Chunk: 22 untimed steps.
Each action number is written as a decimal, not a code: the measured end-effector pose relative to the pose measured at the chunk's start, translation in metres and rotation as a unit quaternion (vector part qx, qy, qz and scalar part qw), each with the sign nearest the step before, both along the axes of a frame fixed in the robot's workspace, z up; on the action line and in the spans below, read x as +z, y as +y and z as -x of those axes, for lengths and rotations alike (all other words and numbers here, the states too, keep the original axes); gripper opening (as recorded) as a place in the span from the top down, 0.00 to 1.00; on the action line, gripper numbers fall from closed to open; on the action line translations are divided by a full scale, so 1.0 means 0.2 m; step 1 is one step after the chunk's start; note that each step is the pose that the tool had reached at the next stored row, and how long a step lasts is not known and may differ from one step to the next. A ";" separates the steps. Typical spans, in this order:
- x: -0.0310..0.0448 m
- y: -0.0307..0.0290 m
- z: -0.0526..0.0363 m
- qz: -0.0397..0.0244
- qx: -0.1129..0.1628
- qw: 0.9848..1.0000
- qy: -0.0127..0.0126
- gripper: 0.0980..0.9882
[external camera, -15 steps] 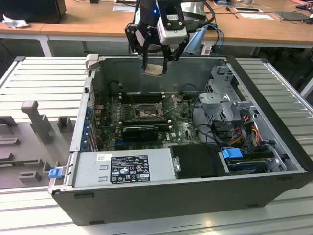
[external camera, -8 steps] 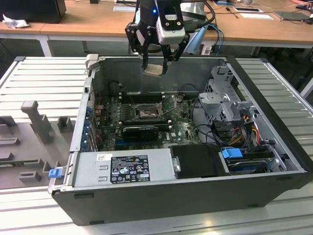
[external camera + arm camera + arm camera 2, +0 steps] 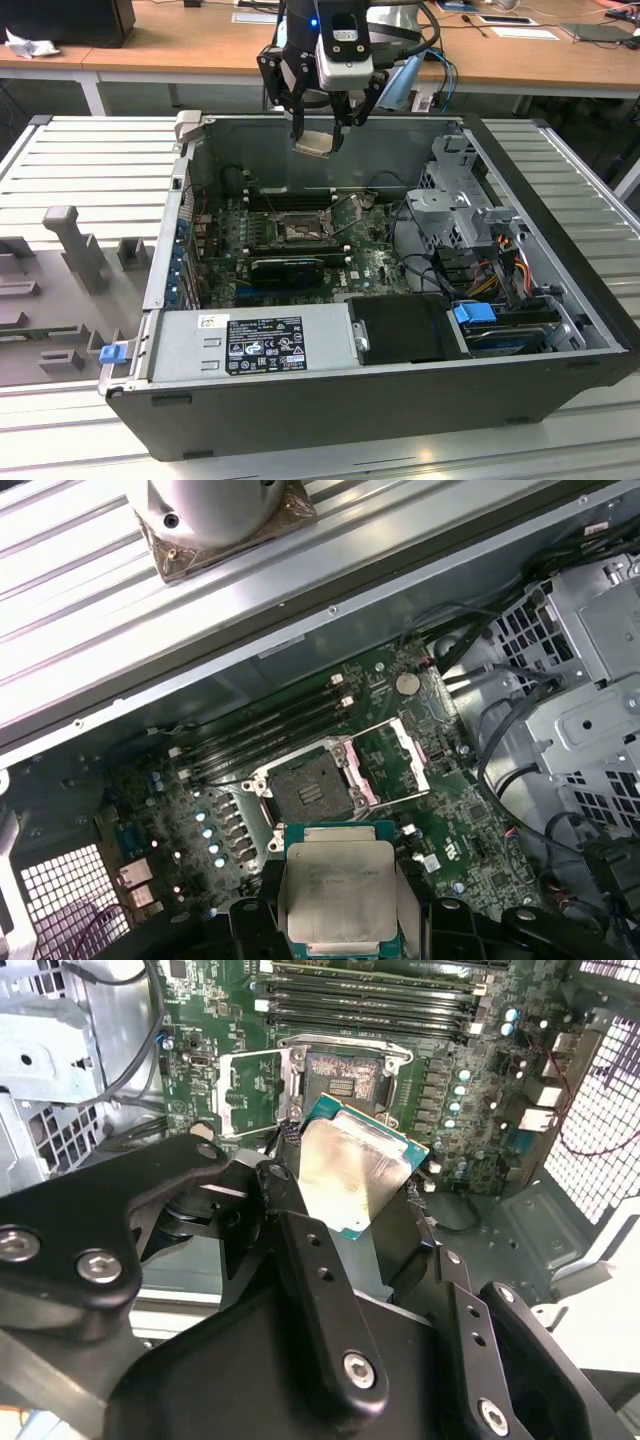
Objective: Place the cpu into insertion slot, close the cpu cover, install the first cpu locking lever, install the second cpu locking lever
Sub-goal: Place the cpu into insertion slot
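My gripper (image 3: 318, 134) hangs above the motherboard of the open computer case, shut on the cpu (image 3: 314, 145), a small pale metal square on a green board. Both wrist views show the cpu (image 3: 355, 1165) (image 3: 338, 890) pinched flat between the black fingers (image 3: 290, 1220). On the motherboard below lies the insertion slot (image 3: 298, 231) (image 3: 345, 1075) (image 3: 308, 786), a dark square socket with nothing in it. The cpu cover (image 3: 250, 1090) (image 3: 397, 764) is flipped open beside the socket.
Long black memory slots (image 3: 290, 200) run behind the socket, and a black graphics card (image 3: 288, 268) lies in front of it. A power supply (image 3: 250, 345) fills the case's near side. A drive cage (image 3: 465, 200) and cables stand at the exterior view's right.
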<state>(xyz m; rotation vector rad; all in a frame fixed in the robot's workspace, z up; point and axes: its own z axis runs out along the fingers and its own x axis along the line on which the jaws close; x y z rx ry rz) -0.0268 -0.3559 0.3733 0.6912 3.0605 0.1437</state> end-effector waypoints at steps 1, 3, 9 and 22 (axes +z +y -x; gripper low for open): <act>0.000 0.000 0.000 0.000 -0.005 1.000 0.000 0.52; 0.000 0.000 0.000 0.000 -0.013 1.000 0.000 0.52; -0.001 0.000 0.000 0.000 -0.035 0.999 0.000 0.52; -0.003 0.000 0.000 0.000 -0.092 0.996 0.000 0.52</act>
